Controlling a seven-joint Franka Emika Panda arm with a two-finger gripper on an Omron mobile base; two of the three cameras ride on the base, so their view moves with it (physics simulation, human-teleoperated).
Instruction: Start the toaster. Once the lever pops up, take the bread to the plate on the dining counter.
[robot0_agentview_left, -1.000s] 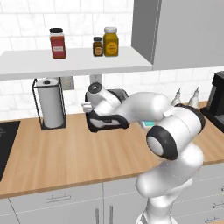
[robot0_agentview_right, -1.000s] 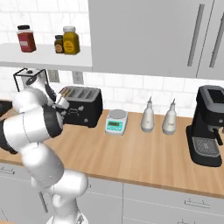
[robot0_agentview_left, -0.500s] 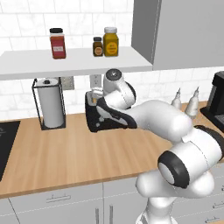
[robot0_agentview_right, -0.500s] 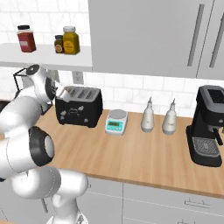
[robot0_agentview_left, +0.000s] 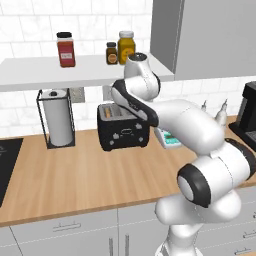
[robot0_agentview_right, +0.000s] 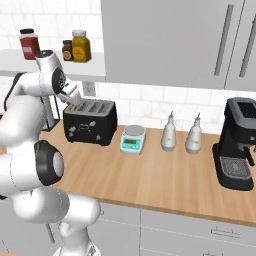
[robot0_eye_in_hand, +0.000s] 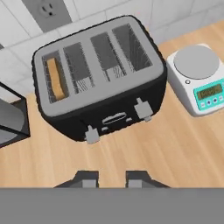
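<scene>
One toaster (robot0_eye_in_hand: 99, 74) (four slots), one bread (robot0_eye_in_hand: 55, 78), three jars (robot0_agentview_left: 66, 49).

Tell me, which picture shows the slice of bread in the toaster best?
The hand view: it looks down into the toaster, where the bread sits in the leftmost slot. The left base view gives a thin golden edge at the top; in the right base view, I cannot make it out.

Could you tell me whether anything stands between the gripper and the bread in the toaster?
Nothing visible does. The gripper hangs above the toaster, and the bread sits in the uncovered end slot.
</scene>
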